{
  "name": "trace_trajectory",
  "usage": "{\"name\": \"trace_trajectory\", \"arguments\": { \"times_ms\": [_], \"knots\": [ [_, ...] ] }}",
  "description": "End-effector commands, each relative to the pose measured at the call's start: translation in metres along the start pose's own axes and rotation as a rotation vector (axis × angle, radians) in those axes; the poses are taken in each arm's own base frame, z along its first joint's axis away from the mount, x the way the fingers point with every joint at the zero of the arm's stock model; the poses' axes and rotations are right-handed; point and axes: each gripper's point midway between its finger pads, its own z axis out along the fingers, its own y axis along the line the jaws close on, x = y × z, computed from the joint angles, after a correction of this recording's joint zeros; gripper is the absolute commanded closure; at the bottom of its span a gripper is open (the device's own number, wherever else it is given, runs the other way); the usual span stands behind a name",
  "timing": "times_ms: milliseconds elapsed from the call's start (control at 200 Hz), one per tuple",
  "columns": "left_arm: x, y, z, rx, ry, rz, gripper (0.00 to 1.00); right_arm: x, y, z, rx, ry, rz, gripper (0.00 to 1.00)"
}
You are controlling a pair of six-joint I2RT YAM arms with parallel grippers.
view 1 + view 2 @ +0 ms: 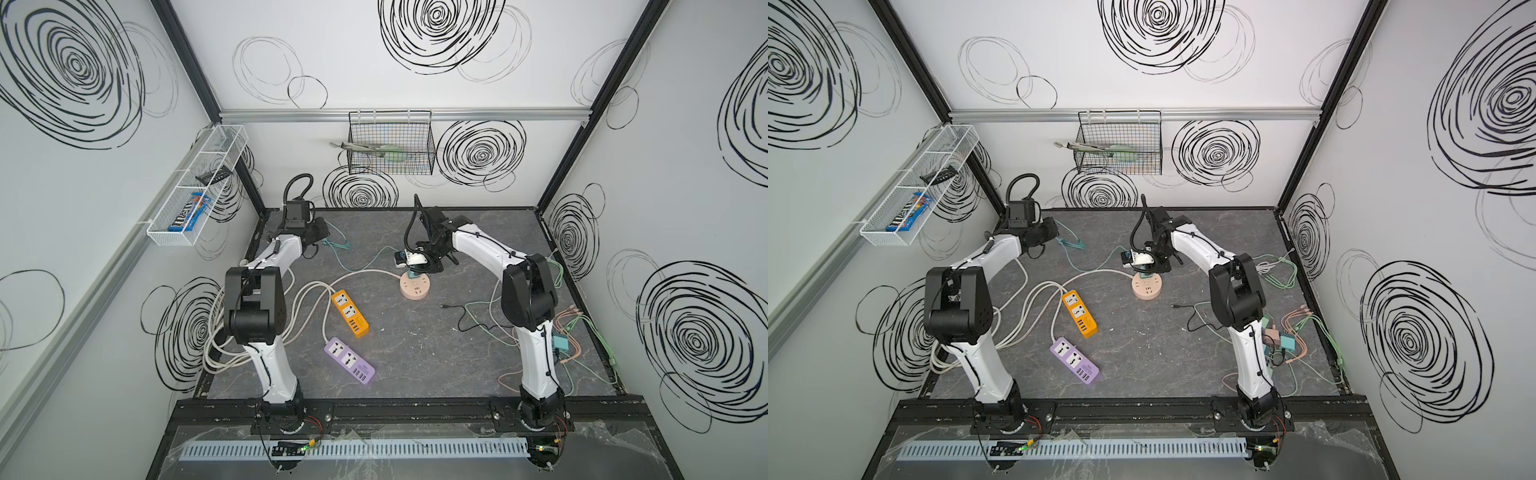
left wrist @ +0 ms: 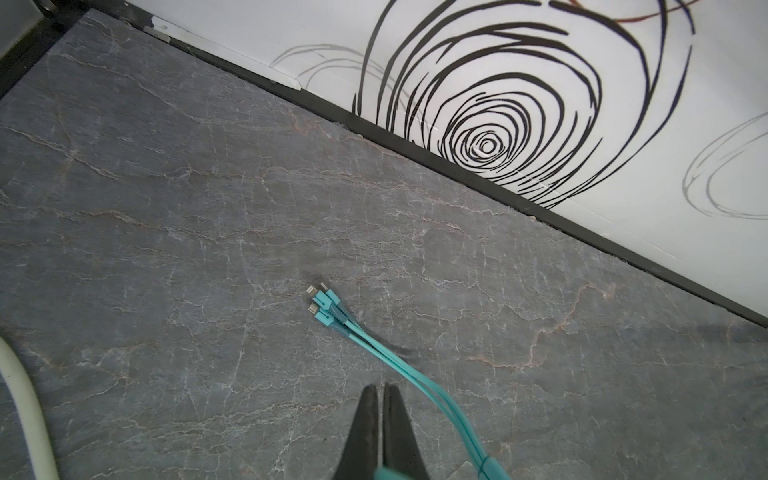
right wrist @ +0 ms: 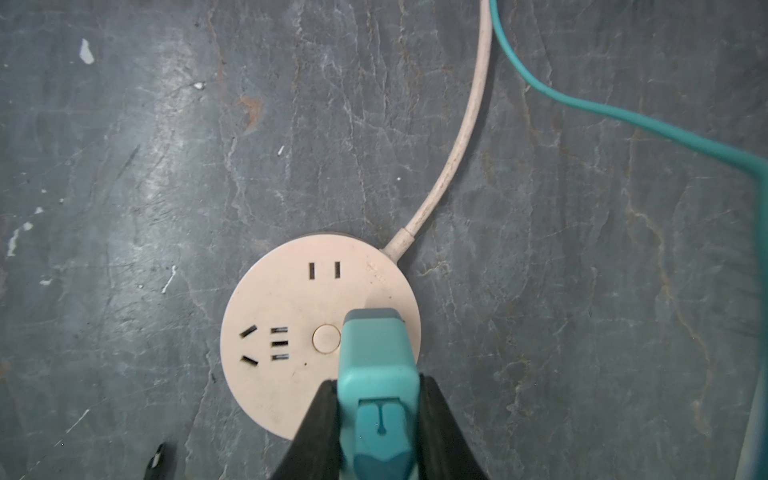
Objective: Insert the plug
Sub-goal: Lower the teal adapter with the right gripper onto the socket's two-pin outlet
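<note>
Teal plug (image 3: 374, 345) is clamped by the right gripper (image 3: 378, 381), upright over the round pink socket (image 3: 282, 299), probably for pushing down; left gripper (image 2: 381, 395) hangs aside, fingers together.

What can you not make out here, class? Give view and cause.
1. Prongs of the plug: right wrist view, covered by its body; seating unclear.
2. Rest of the black object: right wrist view, cut off by the edge.
3. Contents of the basket: top views, too small.
</note>
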Motion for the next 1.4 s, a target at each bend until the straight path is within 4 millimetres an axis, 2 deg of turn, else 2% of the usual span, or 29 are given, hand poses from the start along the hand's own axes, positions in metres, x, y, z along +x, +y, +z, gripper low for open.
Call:
{"name": "trace_trajectory", "arguments": {
  "times_ms": [0,210,475,575,805,976,1201,1311,1396],
  "knots": [
    [-0.013,0.001,-0.01,0.007,-0.038,0.012,1.0,0.032,0.029,0.046,-0.139,0.121,0.038,1.0],
    [-0.012,0.002,-0.007,0.007,-0.031,0.014,1.0,0.047,0.044,0.083,-0.184,0.148,0.042,1.0],
    [-0.005,0.006,0.0,-0.003,-0.009,0.02,1.0,0.041,0.04,0.103,-0.225,0.144,0.081,1.0],
    [-0.003,0.008,0.0,-0.008,-0.002,0.024,1.0,0.038,0.045,0.095,-0.237,0.147,0.083,1.0],
    [-0.004,0.003,-0.007,-0.005,-0.008,0.035,1.0,0.017,0.052,0.036,-0.167,0.153,0.098,1.0],
    [0.0,-0.008,-0.014,0.015,-0.007,0.043,1.0,0.006,0.055,0.009,-0.17,0.164,0.141,1.0],
    [0.003,-0.015,-0.025,0.029,-0.02,0.054,1.0,0.007,0.092,0.009,-0.23,0.173,0.179,1.0],
    [0.004,-0.018,-0.024,0.037,-0.02,0.056,1.0,0.011,0.101,0.021,-0.24,0.17,0.167,1.0],
    [0.006,-0.019,-0.021,0.041,-0.013,0.059,1.0,0.019,0.1,0.036,-0.251,0.193,0.166,1.0]
  ]
}}
